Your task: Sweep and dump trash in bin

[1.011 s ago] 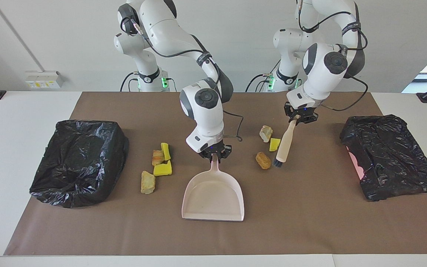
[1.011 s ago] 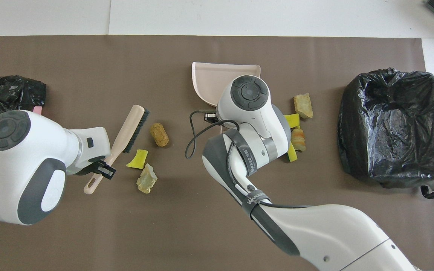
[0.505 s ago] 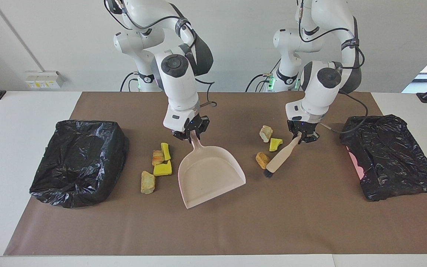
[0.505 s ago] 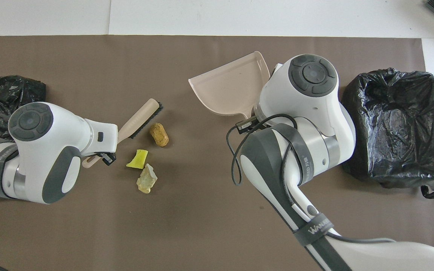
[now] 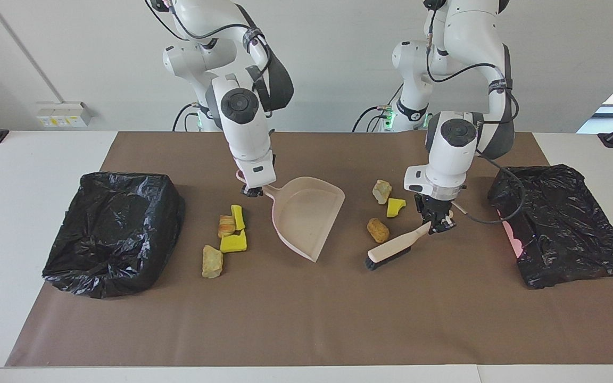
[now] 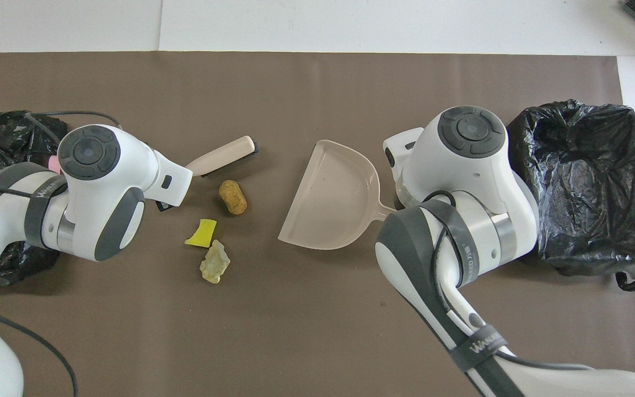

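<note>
Dustpan (image 5: 306, 215) now turned sideways; seven scraps (image 5: 378, 230), two bins (image 5: 112, 231).

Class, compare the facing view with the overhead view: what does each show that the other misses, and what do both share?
Facing view only: four scraps beside the dustpan, the right gripper on its handle, and the left gripper on the brush.
Overhead view only: the dark ridged object in the top right corner.
Both: dustpan, brush, three scraps near the brush, and two black bags.
</note>
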You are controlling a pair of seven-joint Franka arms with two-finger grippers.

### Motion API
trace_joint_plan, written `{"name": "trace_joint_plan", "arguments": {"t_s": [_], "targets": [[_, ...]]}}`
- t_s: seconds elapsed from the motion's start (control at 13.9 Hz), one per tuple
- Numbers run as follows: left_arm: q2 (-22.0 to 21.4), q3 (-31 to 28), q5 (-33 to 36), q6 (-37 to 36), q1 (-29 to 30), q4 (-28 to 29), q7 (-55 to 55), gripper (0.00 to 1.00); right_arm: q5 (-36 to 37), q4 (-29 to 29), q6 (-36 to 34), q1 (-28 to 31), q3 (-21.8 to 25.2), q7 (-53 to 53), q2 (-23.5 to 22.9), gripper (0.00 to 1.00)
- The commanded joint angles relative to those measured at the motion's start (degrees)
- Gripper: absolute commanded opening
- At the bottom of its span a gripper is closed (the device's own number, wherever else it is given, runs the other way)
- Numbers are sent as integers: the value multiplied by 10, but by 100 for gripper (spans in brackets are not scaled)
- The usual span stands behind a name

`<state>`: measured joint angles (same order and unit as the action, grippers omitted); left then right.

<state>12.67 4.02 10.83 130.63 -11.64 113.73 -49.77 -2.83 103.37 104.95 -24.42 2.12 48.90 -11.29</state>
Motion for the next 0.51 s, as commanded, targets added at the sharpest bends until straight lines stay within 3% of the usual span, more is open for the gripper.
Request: {"name": "trace_joint_plan", "arguments": {"t_s": [0.0, 0.14, 0.43], "targets": [[-14, -6, 13, -23, -5, 13, -61, 0, 29, 83, 23, -17, -6, 41, 64, 0], [-21, -6, 13, -66, -1, 13, -121, 0, 40, 115, 39, -37, -6, 39, 85, 0], [-31, -6, 12, -143, -8, 11, -125, 0, 41, 191, 107, -41, -7, 41, 122, 0]]}}
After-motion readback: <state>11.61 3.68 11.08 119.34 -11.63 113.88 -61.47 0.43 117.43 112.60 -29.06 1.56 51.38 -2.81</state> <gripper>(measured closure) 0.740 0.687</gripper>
